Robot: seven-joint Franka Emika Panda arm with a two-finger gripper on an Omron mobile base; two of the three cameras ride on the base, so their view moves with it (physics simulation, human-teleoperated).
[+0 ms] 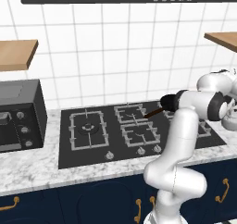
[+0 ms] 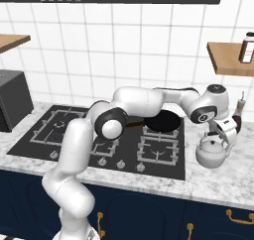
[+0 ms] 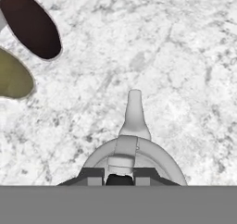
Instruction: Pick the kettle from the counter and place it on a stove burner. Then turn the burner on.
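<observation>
The silvery-white kettle (image 2: 211,153) stands on the speckled marble counter (image 2: 233,182) just right of the black cooktop. My gripper (image 2: 222,135) comes down on it from above. In the hand view the kettle (image 3: 134,149) lies right under the hand, its spout pointing away. The gripper (image 3: 119,175) is shut on the kettle's silvery-white arched handle, one finger tip (image 3: 92,174) at each side. The widest stove burner (image 1: 88,128) under its single square grate sits bare at the cooktop's left end, also seen as the stove burner (image 2: 59,125) in the right base view.
A black frying pan (image 2: 162,121) rests on a rear burner by the arm. Two bottles stand behind the kettle, one dark (image 3: 31,24) and one olive (image 3: 14,75). Knobs (image 1: 110,156) line the cooktop's front. A black oven box (image 1: 18,116) sits at the far left.
</observation>
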